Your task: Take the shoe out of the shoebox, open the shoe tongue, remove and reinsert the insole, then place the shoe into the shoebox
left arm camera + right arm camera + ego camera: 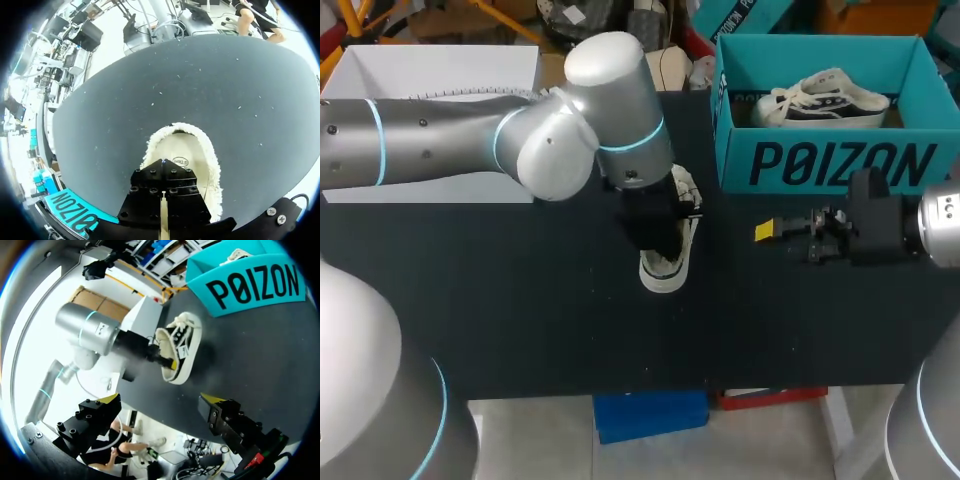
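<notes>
Head view: 1 shoebox; boxed shoe + table shoe = 2.

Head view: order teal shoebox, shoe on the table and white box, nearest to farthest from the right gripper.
1. The teal shoebox, just behind the right gripper.
2. The shoe on the table, to its left.
3. The white box, far left corner.

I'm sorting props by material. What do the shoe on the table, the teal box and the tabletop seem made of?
Shoe: probably canvas upper, white rubber toe, fleecy collar trim. Box: likely matte cardboard, thin folded walls. Tabletop: dark matte covering, maybe felt or rubber; lint specks cling to it.
</notes>
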`<state>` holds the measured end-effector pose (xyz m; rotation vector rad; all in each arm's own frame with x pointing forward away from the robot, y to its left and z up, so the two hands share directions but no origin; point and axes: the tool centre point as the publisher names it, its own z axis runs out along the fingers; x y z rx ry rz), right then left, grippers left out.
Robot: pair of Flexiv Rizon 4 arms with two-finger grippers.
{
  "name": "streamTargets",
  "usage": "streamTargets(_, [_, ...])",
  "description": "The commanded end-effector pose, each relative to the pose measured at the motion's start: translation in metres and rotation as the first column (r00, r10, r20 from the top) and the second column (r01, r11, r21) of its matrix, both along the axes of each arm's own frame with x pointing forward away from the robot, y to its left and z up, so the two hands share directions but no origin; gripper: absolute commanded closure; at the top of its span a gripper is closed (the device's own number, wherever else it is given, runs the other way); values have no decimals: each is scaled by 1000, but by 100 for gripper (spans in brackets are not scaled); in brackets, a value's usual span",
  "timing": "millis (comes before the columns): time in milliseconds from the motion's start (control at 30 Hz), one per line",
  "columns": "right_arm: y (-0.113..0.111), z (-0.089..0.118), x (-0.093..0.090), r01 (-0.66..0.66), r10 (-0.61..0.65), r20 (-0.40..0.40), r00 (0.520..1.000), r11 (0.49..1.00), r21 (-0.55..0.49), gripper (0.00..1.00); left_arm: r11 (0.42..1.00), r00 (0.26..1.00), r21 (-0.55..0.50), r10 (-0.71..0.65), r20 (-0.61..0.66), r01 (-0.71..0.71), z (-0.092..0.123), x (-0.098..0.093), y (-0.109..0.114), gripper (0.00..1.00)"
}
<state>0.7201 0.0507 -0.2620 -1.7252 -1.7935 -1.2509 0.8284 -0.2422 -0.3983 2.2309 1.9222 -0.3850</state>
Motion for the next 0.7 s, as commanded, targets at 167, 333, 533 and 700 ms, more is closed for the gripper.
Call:
streamTargets(167, [1, 1, 0, 1, -1, -2, 1000, 1000, -3, 0, 985, 998, -162, 60, -28, -64, 67, 5, 31, 100])
streamTargets(333, [1, 1, 0, 1, -1, -2, 1000, 1000, -3, 0, 938, 984, -298, 163, -71, -177, 96, 21, 41, 100])
streamTargets(533, [1, 1, 0, 1, -1, -2, 1000, 1000, -3, 0, 903, 960, -336, 279, -21, -270, 115, 49, 53, 100])
streamTargets(700, [1, 1, 0, 1, -1, -2, 1000, 1000, -3, 0, 905, 945, -300, 325, 33, -301, 117, 74, 55, 100])
